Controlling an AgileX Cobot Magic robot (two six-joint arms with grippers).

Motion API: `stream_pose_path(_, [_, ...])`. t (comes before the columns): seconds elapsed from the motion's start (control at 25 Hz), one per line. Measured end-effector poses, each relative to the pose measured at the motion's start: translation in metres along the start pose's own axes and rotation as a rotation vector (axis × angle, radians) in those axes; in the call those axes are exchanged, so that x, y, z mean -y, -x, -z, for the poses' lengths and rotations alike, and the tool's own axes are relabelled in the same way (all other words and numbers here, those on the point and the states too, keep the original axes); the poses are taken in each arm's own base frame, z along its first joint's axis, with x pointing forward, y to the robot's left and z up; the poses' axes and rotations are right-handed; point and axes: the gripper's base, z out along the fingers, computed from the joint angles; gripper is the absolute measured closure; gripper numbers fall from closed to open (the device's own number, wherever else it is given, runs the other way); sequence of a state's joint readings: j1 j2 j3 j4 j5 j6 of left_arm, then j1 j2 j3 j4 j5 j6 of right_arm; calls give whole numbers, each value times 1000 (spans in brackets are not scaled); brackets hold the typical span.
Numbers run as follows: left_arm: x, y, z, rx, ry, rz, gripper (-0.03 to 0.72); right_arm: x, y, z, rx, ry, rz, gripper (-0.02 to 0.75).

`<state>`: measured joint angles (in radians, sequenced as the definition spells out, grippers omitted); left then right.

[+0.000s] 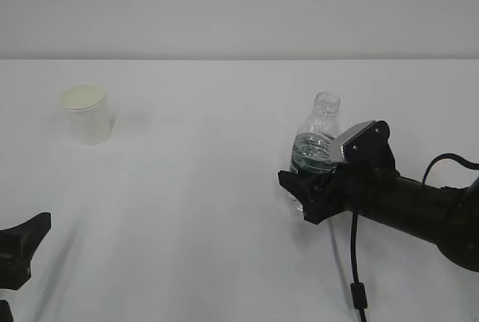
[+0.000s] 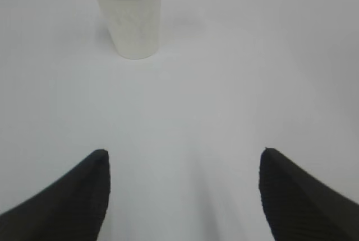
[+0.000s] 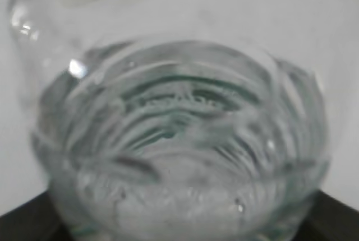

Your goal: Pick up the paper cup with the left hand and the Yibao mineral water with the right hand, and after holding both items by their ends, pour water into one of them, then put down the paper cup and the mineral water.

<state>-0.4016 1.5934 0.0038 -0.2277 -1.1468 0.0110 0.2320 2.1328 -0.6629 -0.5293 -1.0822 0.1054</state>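
At the far left of the exterior view, only the black tip of the left hand (image 1: 19, 251) shows, low over the white tabletop (image 1: 202, 187). Its wrist view shows the two black fingers (image 2: 67, 199) spread wide apart with bare tabletop between them; they grasp nothing. The paper cup (image 1: 85, 114) stands upright toward the back left of the tabletop, well apart from that hand and ahead of it; in the left wrist view the paper cup (image 2: 129, 14) sits at the top edge, slightly left of the gap between the fingers.

Right of centre, the Yibao mineral water (image 1: 314, 150) stands upright with its mouth uncapped and water inside. The right hand (image 1: 308, 195) reaches in from the right edge, its fingers on either side of the bottle's lower body, grasping it. A black cable (image 1: 355, 262) hangs below that arm. The right wrist view is filled by the clear ribbed bottle (image 3: 179, 140) seen very close, with dark fingers (image 3: 25, 224) just visible at the bottom corners.
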Motion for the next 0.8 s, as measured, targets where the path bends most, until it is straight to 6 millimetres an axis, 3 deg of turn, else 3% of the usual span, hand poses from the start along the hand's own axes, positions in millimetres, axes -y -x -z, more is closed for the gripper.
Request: stream_pose_path(0.8, [0,0,0,0,0,0,106,2,31,12,-10,-31,53,237])
